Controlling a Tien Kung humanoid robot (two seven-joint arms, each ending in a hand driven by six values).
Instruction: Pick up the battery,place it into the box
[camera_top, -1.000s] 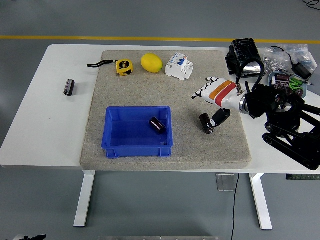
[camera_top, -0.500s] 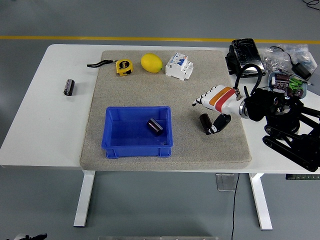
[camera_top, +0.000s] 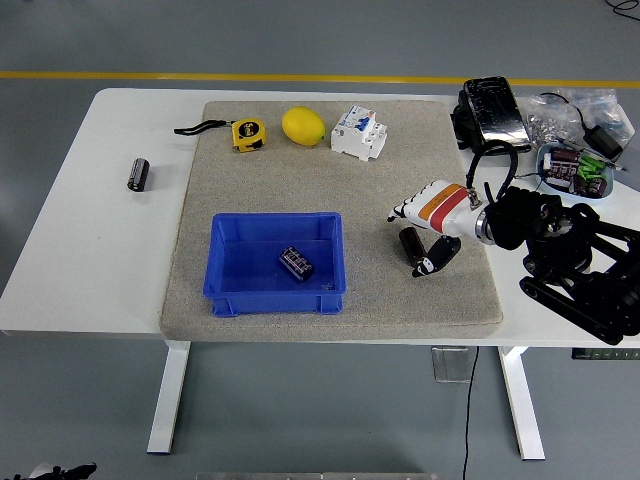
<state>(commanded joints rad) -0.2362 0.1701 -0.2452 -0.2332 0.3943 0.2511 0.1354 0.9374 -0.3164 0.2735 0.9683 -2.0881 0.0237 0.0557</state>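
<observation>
While the right hand (camera_top: 428, 225) reaches in from three o'clock over the grey mat (camera_top: 260, 200), its fingers (camera_top: 402, 210) and thumb are still open around a dark battery (camera_top: 411, 244), which lies on its side on the mat with its long axis tilted slightly toward eleven o'clock. At nine o'clock from that battery, well apart, sits the blue box (camera_top: 276, 262), its open top facing up. Inside the box lies a second battery (camera_top: 295, 263), on its side, with its long axis running from about ten to four o'clock. A third battery (camera_top: 138, 173) rests on the bare white tabletop (camera_top: 90, 250) at nine o'clock of the mat, its axis pointing roughly twelve to six. Along the mat's twelve o'clock edge lie a yellow tape measure (camera_top: 247, 133), a lemon (camera_top: 303, 126) and a white circuit breaker (camera_top: 358, 132), all far from the hand. Between the battery at the hand and the box, only bare mat shows. Off the mat at one o'clock stands a black device (camera_top: 490, 112), with a small tray of parts (camera_top: 572, 165) just beside it.
</observation>
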